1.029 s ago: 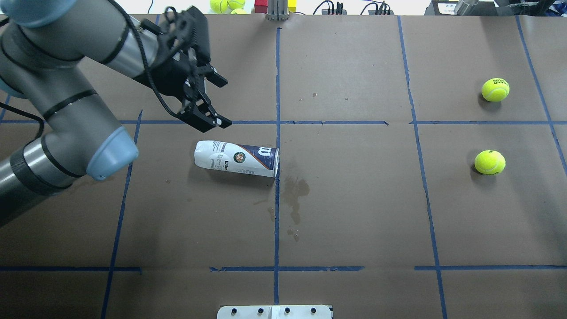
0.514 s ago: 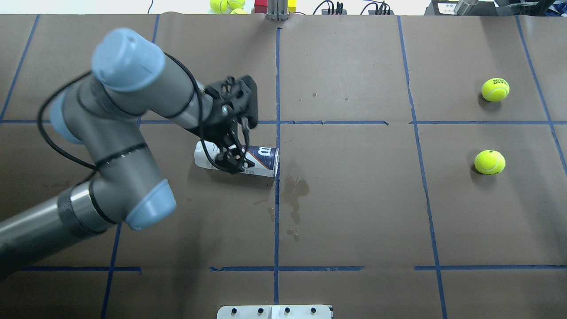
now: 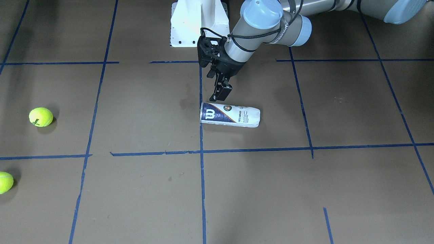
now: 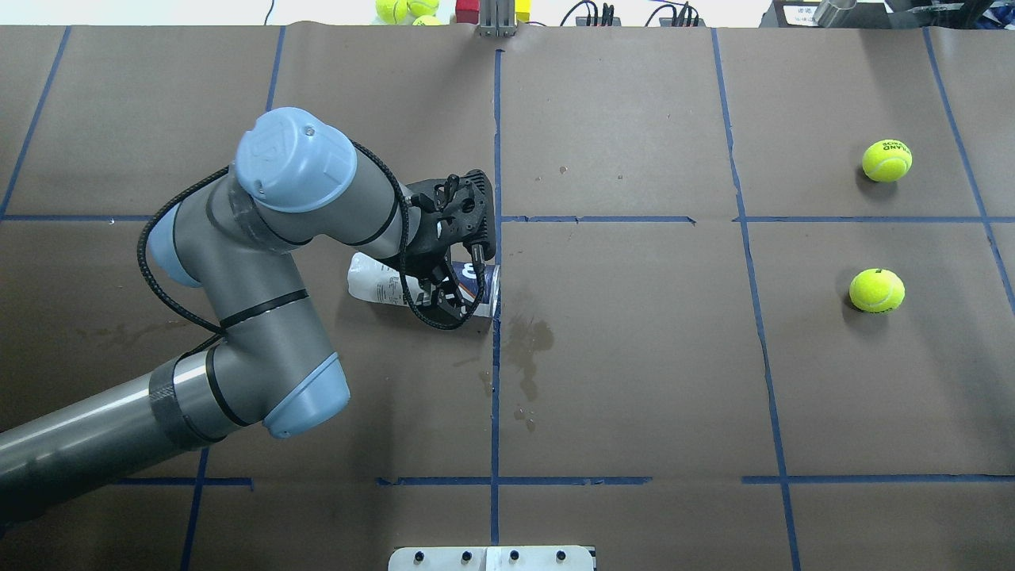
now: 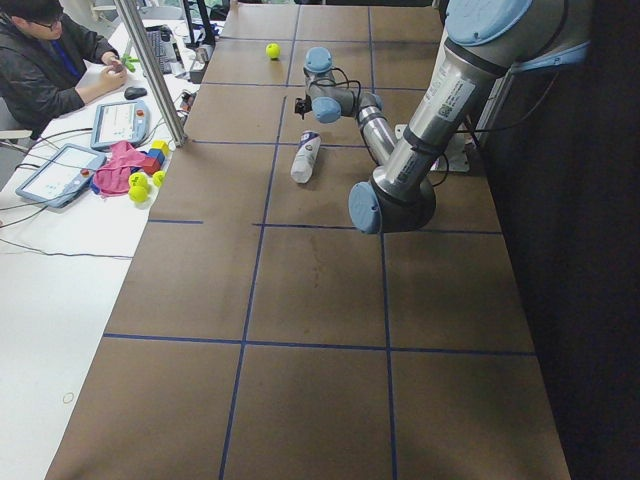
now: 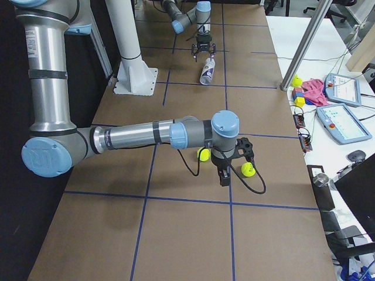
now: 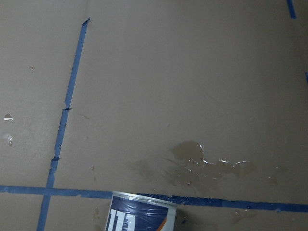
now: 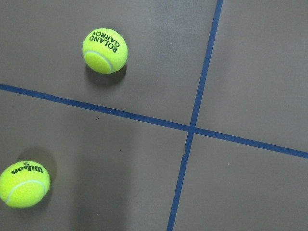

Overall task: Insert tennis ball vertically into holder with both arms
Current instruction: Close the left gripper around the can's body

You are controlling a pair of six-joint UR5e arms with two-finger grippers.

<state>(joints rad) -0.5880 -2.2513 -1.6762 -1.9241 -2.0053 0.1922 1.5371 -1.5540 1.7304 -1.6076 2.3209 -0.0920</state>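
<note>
Exterior right alone shows the right jaws, state unclear; overhead shows left jaws apart over the holder (image 4: 373, 281)

This is a robotics lab: a jointed robot arm (image 6: 135, 136) reaches over a desk (image 4: 634, 381) papered brown and gridded with blue tape (image 4: 495, 412). Alongside, an operator (image 5: 45, 60) sits at a white bench with control tablets (image 5: 120, 122).
</note>
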